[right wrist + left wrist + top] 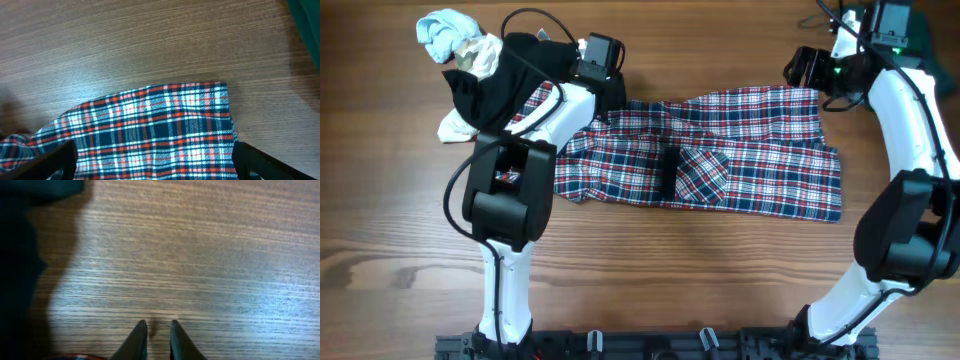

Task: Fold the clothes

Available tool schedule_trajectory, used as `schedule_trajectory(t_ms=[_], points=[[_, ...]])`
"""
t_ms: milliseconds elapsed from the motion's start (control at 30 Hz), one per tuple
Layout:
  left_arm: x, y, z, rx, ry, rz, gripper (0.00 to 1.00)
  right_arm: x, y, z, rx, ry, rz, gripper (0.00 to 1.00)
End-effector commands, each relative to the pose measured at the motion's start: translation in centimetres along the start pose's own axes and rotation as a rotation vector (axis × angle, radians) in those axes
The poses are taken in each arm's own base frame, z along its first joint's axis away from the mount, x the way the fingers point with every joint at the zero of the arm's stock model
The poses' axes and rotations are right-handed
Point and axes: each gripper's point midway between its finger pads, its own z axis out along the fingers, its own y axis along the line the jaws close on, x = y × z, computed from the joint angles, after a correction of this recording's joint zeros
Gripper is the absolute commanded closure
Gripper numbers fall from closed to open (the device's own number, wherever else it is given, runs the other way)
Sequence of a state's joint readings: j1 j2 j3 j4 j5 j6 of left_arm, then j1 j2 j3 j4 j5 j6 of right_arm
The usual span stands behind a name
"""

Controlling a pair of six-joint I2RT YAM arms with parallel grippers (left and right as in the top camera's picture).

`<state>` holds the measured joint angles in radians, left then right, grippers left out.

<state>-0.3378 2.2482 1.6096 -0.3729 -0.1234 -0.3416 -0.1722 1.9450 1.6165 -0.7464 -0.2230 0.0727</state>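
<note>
Overhead view: a red, white and navy plaid garment (720,165) lies spread across the middle of a wooden table (650,260). The right pincer (803,68) hangs just beyond the garment's far right corner, with the cloth stretching away from it towards the left arm (555,110). The left arm's wrist reaches over the garment's far left end. Just beside that wrist is a heap of other clothes: a black piece (485,90) and a pale blue and white piece (445,35).

Left wrist view: the left pincer (157,341) shows two dark fingertips nearly together, with a narrow gap between them. Only bare wood shows in the gap, and nothing is held. Bare table stretches ahead of the tips. To the pincer's left lies dark cloth (20,255). A thin red edge sits at the bottom of the frame, too little of it to identify.

Right wrist view: the right pincer (156,162) has its fingers spread wide, one at each lower corner of the frame. The plaid garment lies flat below and between them and is not gripped. Its squared corner lies ahead, towards the pincer's right finger. Bare wood lies further ahead, and something dark green (305,30) sits ahead and to the right.
</note>
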Motion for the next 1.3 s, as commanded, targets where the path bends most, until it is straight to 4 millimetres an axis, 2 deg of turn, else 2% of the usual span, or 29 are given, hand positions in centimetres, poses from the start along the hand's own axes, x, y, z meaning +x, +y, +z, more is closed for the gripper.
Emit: schedule_trajectory(t_ms=[0, 33, 100, 200, 267, 333, 500, 567, 733, 867, 933, 1067, 1133, 1267], points=[[1.1, -0.5, 1.0, 0.039, 0.050, -0.001, 0.62, -0.7, -0.3, 0.2, 0.015, -0.017, -0.023, 0.00], [1.3, -0.4, 1.0, 0.032, 0.058, -0.035, 0.49, -0.7, -0.3, 0.2, 0.016, -0.018, -0.024, 0.01], [1.6, 0.6, 0.9, 0.008, 0.085, -0.172, 0.37, -0.8, -0.3, 0.2, 0.016, -0.018, -0.025, 0.01], [1.1, 2.7, 0.3, -0.011, 0.139, -0.303, 0.29, -1.0, -0.2, 0.2, 0.015, -0.028, -0.025, 0.00], [1.0, 3.3, -0.4, 0.006, 0.196, -0.379, 0.29, -1.1, -0.2, 0.2, 0.014, -0.032, -0.025, 0.01], [0.9, 3.0, -0.9, 0.052, 0.234, -0.404, 0.30, -1.1, -0.2, 0.2, 0.015, -0.032, -0.025, 0.01], [-2.1, 0.7, -2.8, 0.182, 0.235, -0.470, 0.35, -0.9, -0.2, 0.3, 0.015, -0.027, -0.025, 0.00], [-2.2, 0.3, -3.0, 0.200, 0.242, -0.469, 0.40, -1.0, -0.3, 0.3, 0.015, -0.027, -0.025, 0.01], [-0.1, 1.5, -3.2, 0.117, 0.314, -0.492, 0.44, -1.0, -0.3, 0.3, 0.015, -0.027, -0.026, 0.01], [0.9, 0.9, -3.4, 0.093, 0.348, -0.563, 0.45, -0.8, -0.3, 0.3, 0.015, -0.020, -0.023, 0.01], [0.9, 0.6, -2.8, 0.098, 0.343, -0.578, 0.44, -0.5, -0.3, 0.3, 0.016, -0.011, -0.021, 0.01], [2.8, 0.2, -1.1, 0.109, 0.411, -0.591, 0.44, -0.4, -0.3, 0.3, 0.017, -0.006, -0.022, 0.01], [2.8, 0.2, -1.0, 0.109, 0.411, -0.591, 0.44, -0.4, -0.3, 0.3, 0.017, -0.006, -0.022, 0.01], [3.8, -0.1, -0.5, 0.100, 0.434, -0.583, 0.51, -0.4, -0.3, 0.3, 0.016, -0.006, -0.020, 0.01]])
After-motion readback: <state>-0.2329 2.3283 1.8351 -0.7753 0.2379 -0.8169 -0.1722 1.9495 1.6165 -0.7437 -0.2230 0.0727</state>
